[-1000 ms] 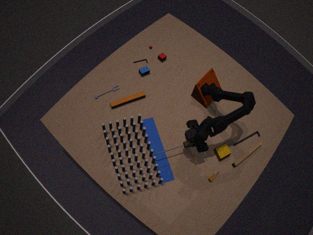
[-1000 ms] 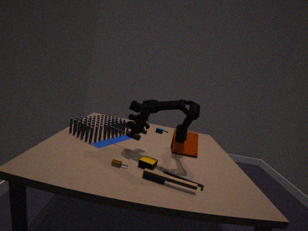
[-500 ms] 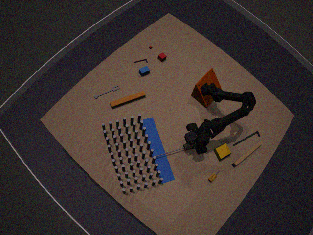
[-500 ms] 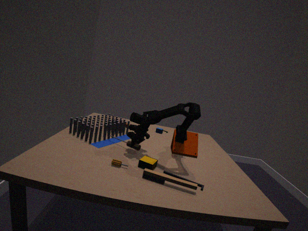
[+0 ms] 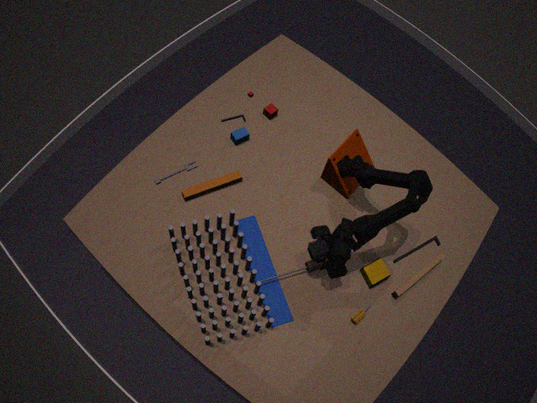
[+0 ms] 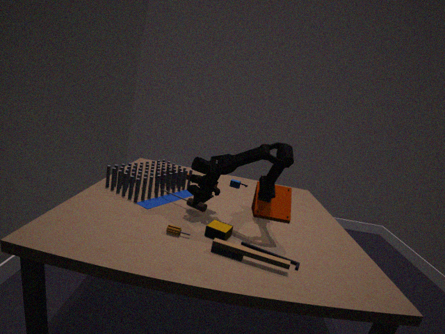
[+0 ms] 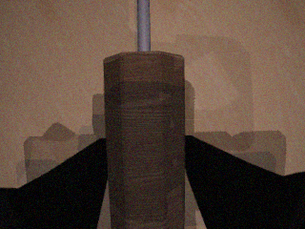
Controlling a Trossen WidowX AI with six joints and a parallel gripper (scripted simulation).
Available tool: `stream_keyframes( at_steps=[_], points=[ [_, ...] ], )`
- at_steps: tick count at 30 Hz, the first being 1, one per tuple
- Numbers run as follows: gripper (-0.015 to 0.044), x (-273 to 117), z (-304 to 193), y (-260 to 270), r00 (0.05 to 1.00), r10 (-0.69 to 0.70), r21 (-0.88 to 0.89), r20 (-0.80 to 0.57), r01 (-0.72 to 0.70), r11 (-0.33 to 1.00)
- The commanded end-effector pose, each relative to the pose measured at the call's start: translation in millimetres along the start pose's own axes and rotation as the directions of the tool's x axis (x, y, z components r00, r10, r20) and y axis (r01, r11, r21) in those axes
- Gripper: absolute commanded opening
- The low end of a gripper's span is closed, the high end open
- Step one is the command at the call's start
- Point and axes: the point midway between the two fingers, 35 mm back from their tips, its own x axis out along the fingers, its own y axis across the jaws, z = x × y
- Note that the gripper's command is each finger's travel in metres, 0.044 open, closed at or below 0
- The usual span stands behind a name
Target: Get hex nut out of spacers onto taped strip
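My gripper (image 5: 314, 265) (image 7: 145, 145) is shut on the brown wooden handle of a thin metal rod tool (image 5: 286, 274) (image 6: 179, 197) (image 7: 144, 29), low in front of the field. The rod crosses above the blue taped strip (image 5: 280, 313) (image 6: 151, 204), and its far end is at the front row of standing metal spacers (image 5: 232, 217) (image 6: 108, 176). I cannot tell whether it touches a spacer; its tip shape is unclear. The spacers look upright. The hex nut cannot be made out in any view.
A yellow block (image 5: 375, 272) (image 6: 219, 227), black hooked bar (image 5: 415, 249), wooden stick (image 5: 419, 275) and screwdriver (image 5: 358, 316) (image 6: 174, 230) lie right of the strip in the top view. An orange bar (image 5: 212, 185), fork-ended tool (image 5: 174, 172) and blue block (image 5: 239, 135) lie beyond the field's upper end.
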Motion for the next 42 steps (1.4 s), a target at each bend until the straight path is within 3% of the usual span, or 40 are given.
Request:
stream_keyframes(
  at_steps=[1,42],
  points=[
    [0.0000,0.4,3.2,1.4,1.000,0.002,-0.007,0.005,-0.002,1.000],
    [0.0000,7.8,26.9,3.3,1.000,0.002,-0.012,0.005,-0.002,1.000]
  ],
)
